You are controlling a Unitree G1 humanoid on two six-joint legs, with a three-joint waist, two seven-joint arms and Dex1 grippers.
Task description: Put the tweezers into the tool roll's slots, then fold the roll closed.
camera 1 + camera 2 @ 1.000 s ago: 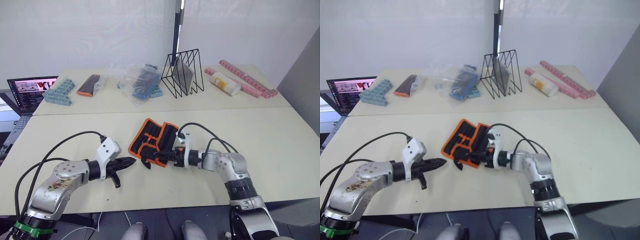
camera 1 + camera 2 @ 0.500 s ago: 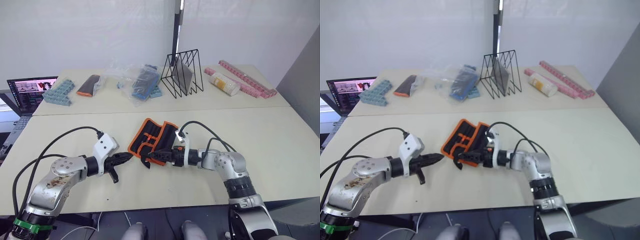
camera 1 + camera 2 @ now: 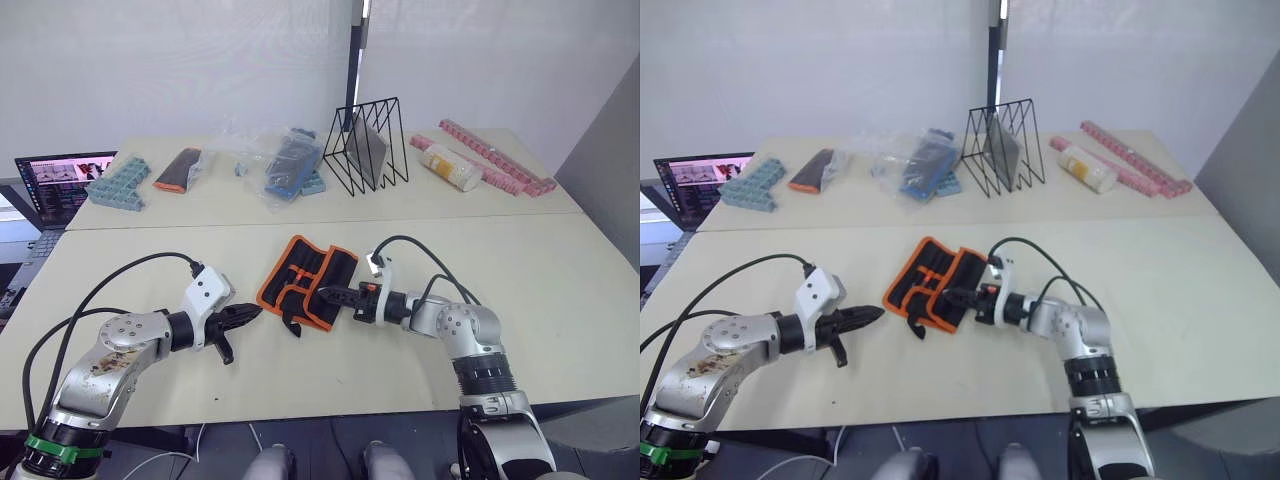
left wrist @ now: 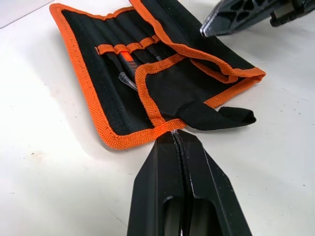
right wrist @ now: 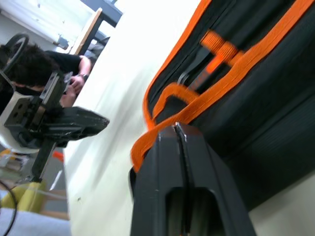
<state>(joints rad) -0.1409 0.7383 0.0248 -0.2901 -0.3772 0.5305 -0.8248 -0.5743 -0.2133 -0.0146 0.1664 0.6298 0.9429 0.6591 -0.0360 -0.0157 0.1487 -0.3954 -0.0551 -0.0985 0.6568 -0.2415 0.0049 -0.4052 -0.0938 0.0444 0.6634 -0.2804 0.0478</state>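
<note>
You have a broad cream table before white walls. Mid-table lies the black woven-fabric tool roll with orange edging, partly folded. Your left gripper, fingers pressed together, points at its left edge; your right gripper, also closed and empty, hovers just above its right side.
</note>
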